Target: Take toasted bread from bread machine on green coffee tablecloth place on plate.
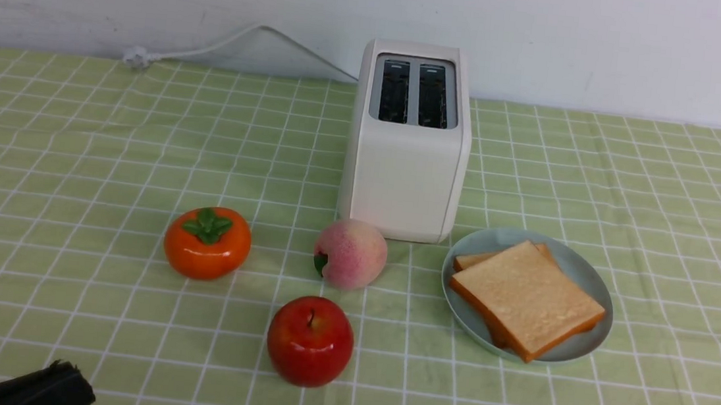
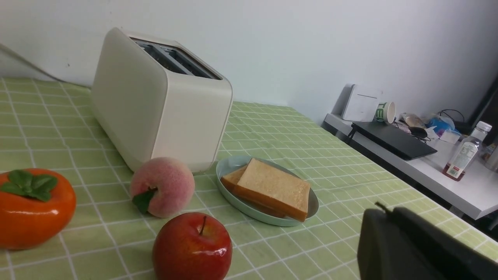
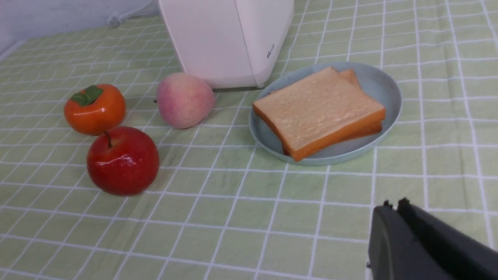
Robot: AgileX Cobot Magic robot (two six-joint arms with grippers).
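Note:
Two slices of toasted bread [image 1: 527, 296] lie stacked on the pale blue-green plate [image 1: 586, 267], right of and in front of the white bread machine [image 1: 406, 160]. The machine's two dark slots look empty. All stand on the green coffee tablecloth [image 1: 63, 134]. My left gripper [image 2: 383, 212] is shut and empty, high at the front left; its tip shows in the front view [image 1: 69, 376]. My right gripper [image 3: 393, 205] is shut and empty, in front of the plate [image 3: 389, 87], out of the front view. The toast also shows in the left wrist view [image 2: 272, 188] and the right wrist view [image 3: 317, 111].
An orange persimmon [image 1: 207, 243], a pink peach [image 1: 350, 254] and a red apple [image 1: 310, 341] lie left of the plate, in front of the machine. The white cord [image 1: 216, 48] runs back left. A side desk with a laptop [image 2: 393, 140] and a bottle [image 2: 465, 155] stands beyond the table's right edge.

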